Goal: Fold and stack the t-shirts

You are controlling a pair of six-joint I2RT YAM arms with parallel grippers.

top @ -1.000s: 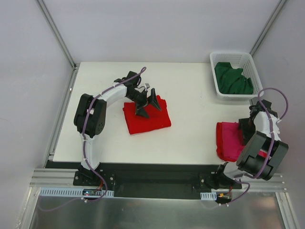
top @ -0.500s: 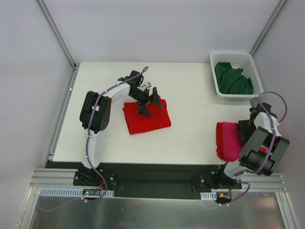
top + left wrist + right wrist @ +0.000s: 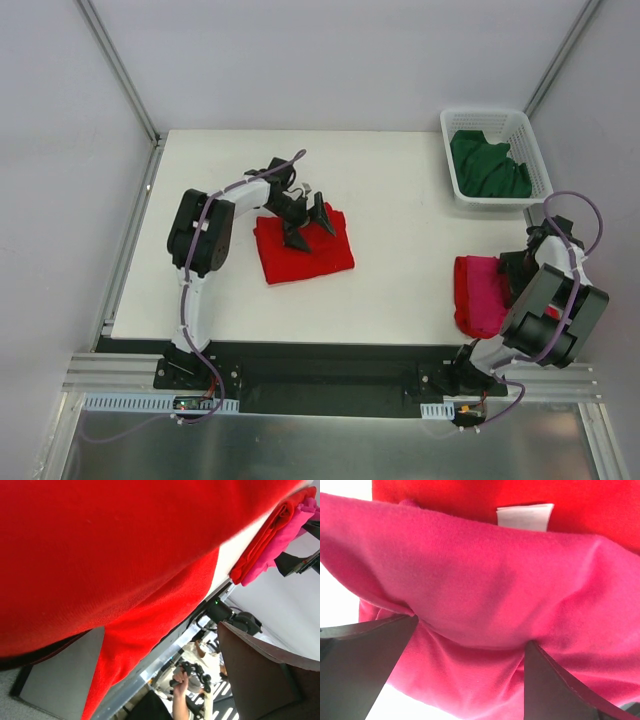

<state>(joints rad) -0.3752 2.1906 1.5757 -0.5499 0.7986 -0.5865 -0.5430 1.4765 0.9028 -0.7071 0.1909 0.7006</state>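
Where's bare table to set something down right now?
Free: mid table between red shirt and pink shirt; far strip left of the basket; near edge by the red shirt. Crowded: right edge, basket, green shirt, pink shirt, right arm; left pincer open over the red shirt.

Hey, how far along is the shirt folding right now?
Done: a red t-shirt lies folded mid-table, and a folded magenta t-shirt sits at the right edge. In hand: nothing gripped; the left fingers hang open over the red one, the right fingers open at the magenta fold. Left: the green t-shirt, crumpled in the basket, and stacking.
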